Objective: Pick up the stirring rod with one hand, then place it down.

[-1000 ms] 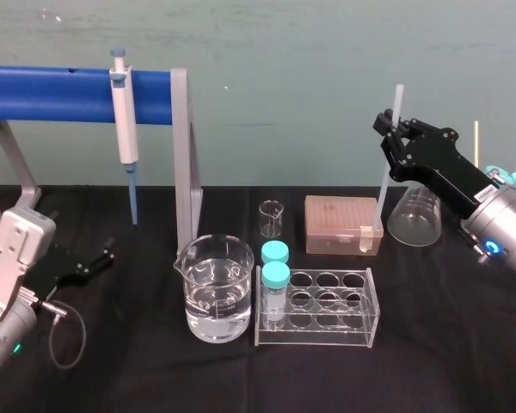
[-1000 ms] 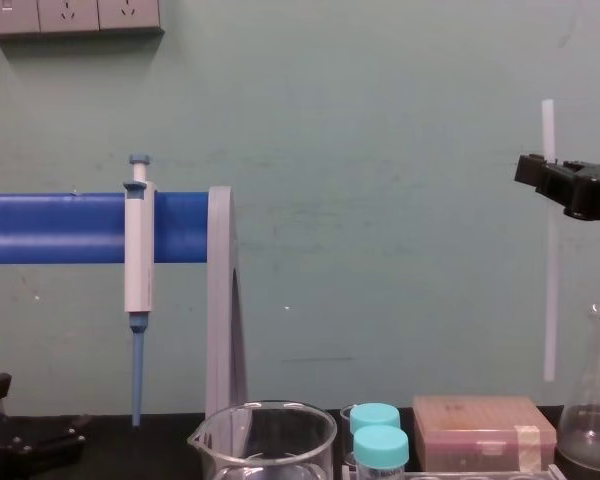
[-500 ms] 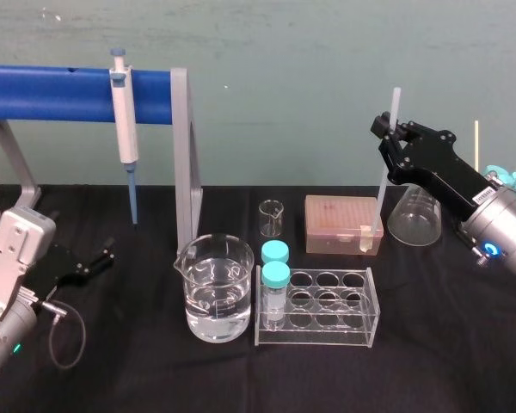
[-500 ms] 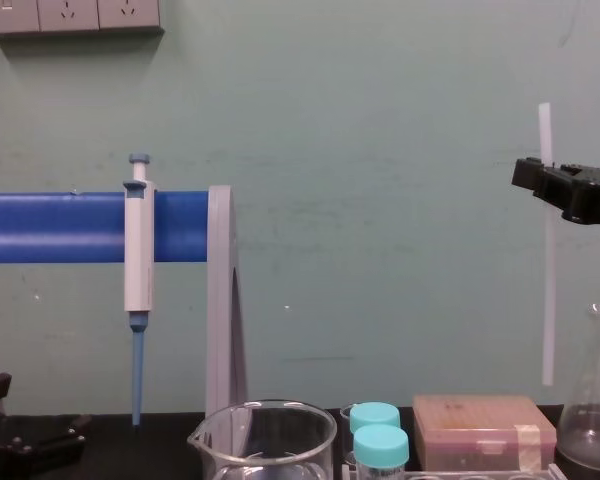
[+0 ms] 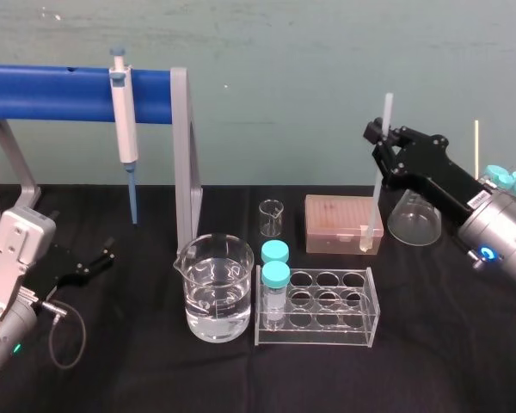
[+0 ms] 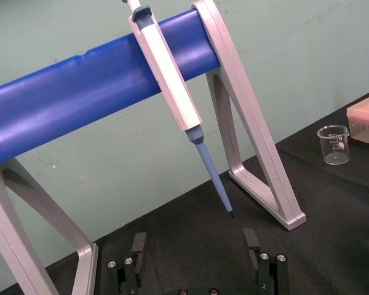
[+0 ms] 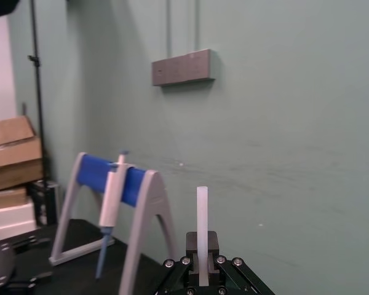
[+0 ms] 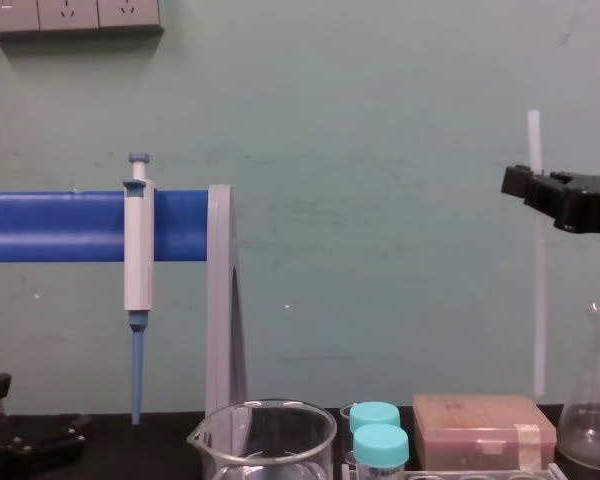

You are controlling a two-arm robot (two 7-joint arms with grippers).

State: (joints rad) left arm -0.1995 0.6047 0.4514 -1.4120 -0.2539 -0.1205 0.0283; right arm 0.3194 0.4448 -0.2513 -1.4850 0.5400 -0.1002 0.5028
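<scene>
- The right gripper [image 5: 378, 138] pinches the stirring rod [image 5: 377, 185] tight between its fingers, near the rod's top; the rod stands almost straight up.
- The rod is up in the air over the right side of the black table [image 5: 447, 344]; its low end hangs close above the pink box [image 5: 335, 225], beside the glass flask [image 5: 413, 219]; I cannot tell if it touches the box.
- So the picking up looks done; the rod is off the table and in one hand.
- The putting down is left to do, I think; the gripper has to bring the rod low, lay it on a bare bit of table, and let go.
- The left gripper [image 5: 99, 261] rests low on the left side of the table, near the blue rack [image 5: 69, 95]; its fingers are wide apart and hold nothing.
</scene>
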